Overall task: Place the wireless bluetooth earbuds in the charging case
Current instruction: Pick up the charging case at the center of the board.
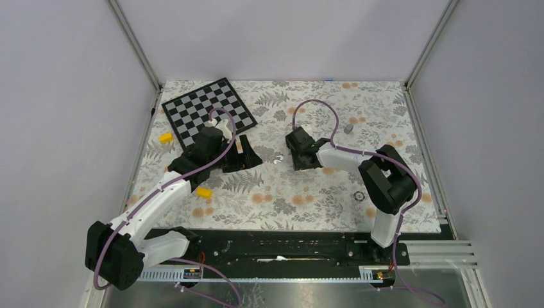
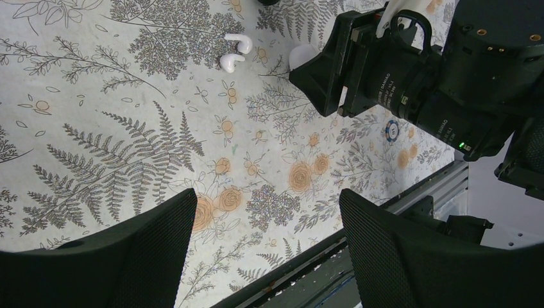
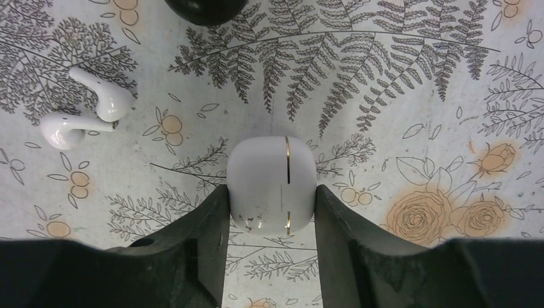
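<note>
At table [image 1: 289, 192] centre: right gripper [image 3: 271, 196] clamped on closed charging case [image 3: 269, 176]; both earbuds [image 3: 109, 99] loose beside it, none inserted; left gripper [image 2: 266, 205] jaws apart, empty.

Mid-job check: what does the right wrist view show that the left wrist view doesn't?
Right wrist only: the lid seam of the closed charging case, pressed on both sides by the right end effector. Left wrist only: the left end effector, open and empty, and the near rail at the table edge. Both: the two white earbuds lying loose together on the floral cloth, outside the case.
</note>
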`<action>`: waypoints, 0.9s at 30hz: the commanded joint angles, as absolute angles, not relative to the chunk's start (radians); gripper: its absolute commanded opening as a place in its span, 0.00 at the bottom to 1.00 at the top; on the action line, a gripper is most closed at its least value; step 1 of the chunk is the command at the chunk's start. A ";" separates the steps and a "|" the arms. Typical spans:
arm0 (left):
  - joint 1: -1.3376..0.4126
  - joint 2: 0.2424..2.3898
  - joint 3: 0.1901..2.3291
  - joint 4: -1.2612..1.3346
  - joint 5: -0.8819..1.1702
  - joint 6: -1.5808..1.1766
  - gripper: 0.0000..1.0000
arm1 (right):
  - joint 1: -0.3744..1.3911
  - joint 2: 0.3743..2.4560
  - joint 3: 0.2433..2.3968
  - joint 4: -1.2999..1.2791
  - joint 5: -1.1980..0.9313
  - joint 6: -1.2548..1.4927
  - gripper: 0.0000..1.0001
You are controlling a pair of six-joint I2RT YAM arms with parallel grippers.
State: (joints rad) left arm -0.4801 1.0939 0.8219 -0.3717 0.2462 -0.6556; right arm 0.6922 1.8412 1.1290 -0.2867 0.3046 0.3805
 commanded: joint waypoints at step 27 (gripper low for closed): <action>-0.571 1.489 0.715 0.337 0.669 -1.141 0.99 | 0.722 1.105 0.503 0.214 -0.095 0.365 0.44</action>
State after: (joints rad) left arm -0.5537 1.4208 0.7227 0.1459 0.5800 -1.0447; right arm 0.7128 1.1526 0.5026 0.1257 -0.0566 0.3859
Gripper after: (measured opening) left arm 0.989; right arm 0.529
